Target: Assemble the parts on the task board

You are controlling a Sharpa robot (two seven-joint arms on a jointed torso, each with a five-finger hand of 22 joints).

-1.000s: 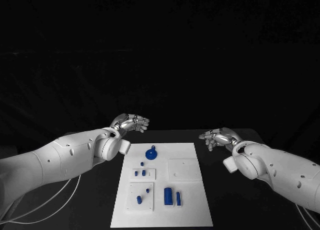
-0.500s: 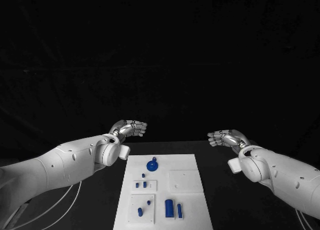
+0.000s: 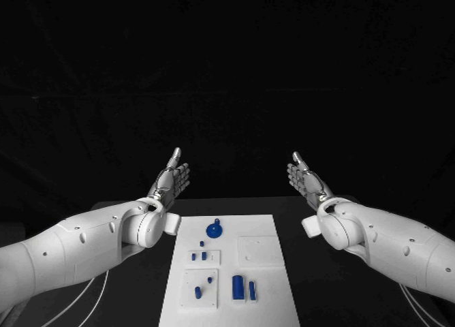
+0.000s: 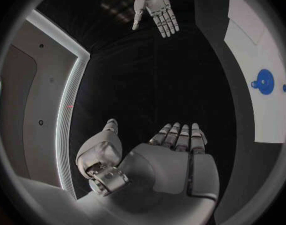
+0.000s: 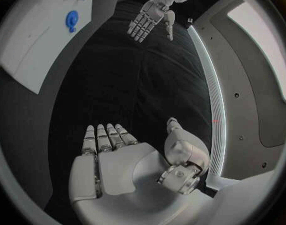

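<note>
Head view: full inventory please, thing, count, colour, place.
Table: one, black, under the task board.
Task board: one, white, middle of the table, long side running away from the robot.
Round part: one, blue, far end of the task board.
Long parts: two, blue, side by side at the near end, right of centre.
Small parts: several, blue, on the left half of the board; too small to count surely.
Left hand: one, silver, raised beyond the table's far left, fingers straight, holding nothing.
Right hand: one, silver, raised beyond the far right, fingers straight, holding nothing.
</note>
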